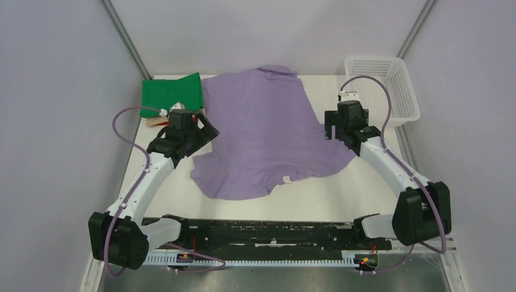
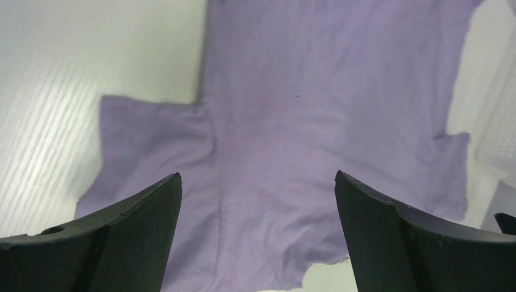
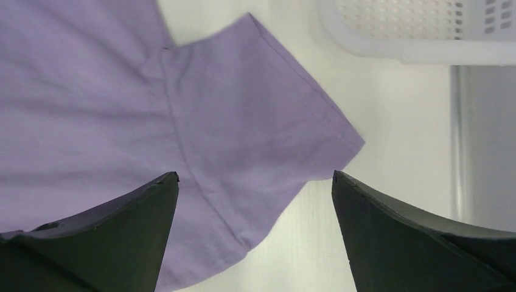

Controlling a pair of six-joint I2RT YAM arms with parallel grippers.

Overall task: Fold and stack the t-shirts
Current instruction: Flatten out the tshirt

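The lavender t-shirt (image 1: 268, 131) lies spread nearly flat in the middle of the table (image 1: 359, 188), its white neck label (image 1: 286, 180) toward the arms and its far edge toward the back wall. The cloth is a little rumpled along the near edge. The left gripper (image 2: 257, 176) hangs over the shirt's left side, its fingers wide apart with nothing between them. The right gripper (image 3: 255, 175) hovers well above the right sleeve (image 3: 261, 115), equally spread and empty. At the back left sits a folded green shirt (image 1: 171, 94) on top of what looks like beige and red cloth (image 1: 157, 121), which I take for the pile under way. The white mesh basket (image 1: 406, 91) stands off at the back right. To my eye the spreading-out is done and the first fold is about to begin. Each gripper needs to drop onto a sleeve or side edge, pinch only that layer, and carry it inward over the body without dragging the rest askew. The wrinkled near edge may want smoothing first.
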